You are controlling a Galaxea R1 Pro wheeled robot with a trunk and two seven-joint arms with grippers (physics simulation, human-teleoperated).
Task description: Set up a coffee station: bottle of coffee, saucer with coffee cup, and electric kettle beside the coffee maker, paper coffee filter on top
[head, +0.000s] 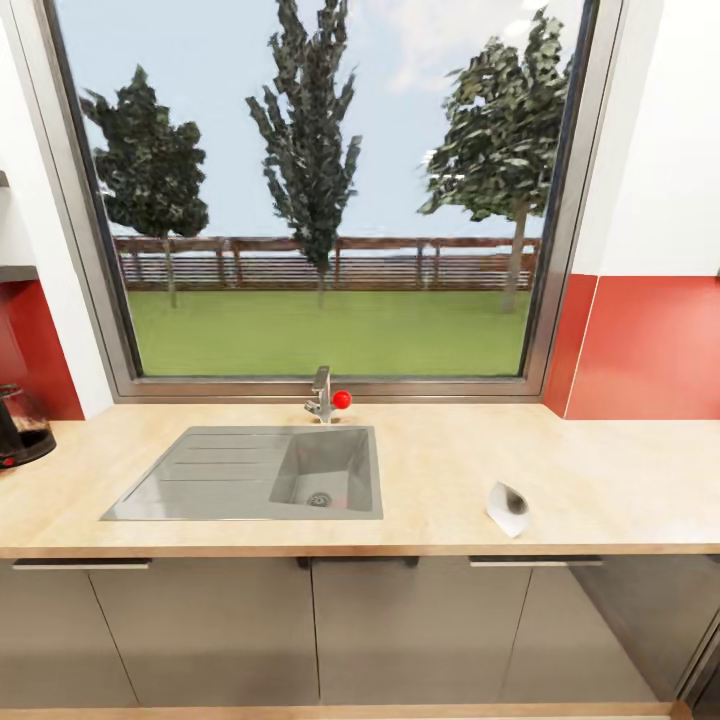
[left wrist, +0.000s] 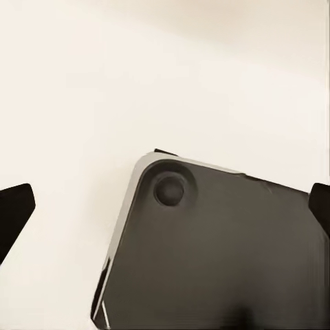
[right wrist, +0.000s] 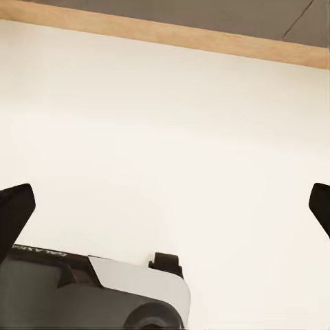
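Away from both our wide-open, empty grippers, left gripper (left wrist: 165, 206) and right gripper (right wrist: 165, 206), we see the paper coffee filter (head: 508, 508) lying on the desk (head: 600, 480) beside the sink (head: 250, 475).

The head view is bright and evenly lit, with daylight coming through the big window (head: 330, 190) behind the sink (head: 250, 475). The countertop (head: 600, 480) shows almost no shadows; only the sink basin is darker. The trees outside look blocky and soft-edged, and the window frame leans outward toward the picture's corners. Both wrist views are pale, washed out and slightly blurred, with black fingertips (left wrist: 14, 206) cut by the edges
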